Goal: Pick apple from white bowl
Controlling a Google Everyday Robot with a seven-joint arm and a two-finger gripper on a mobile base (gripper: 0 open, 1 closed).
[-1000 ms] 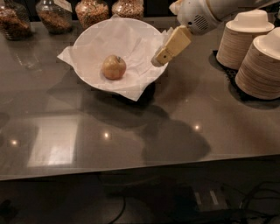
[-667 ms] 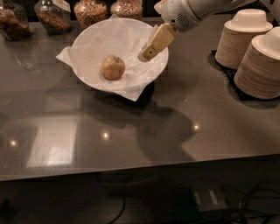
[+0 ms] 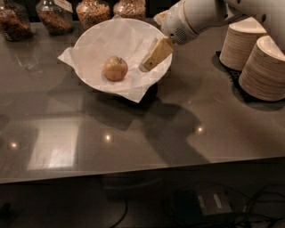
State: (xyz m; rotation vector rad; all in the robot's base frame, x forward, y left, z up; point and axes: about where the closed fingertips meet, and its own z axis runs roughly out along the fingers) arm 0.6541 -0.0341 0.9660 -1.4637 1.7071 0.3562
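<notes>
Apple (image 3: 115,68) sits in white bowl (image 3: 94,39), apparently just beside claw (image 3: 146,66).

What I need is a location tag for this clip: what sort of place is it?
Likely an office snack counter or kitchenette: snack-filled glass jars at the back, a dark countertop, stacked paper bowls at right, an apple in a white bowl. The gripper is over its right side.
</notes>
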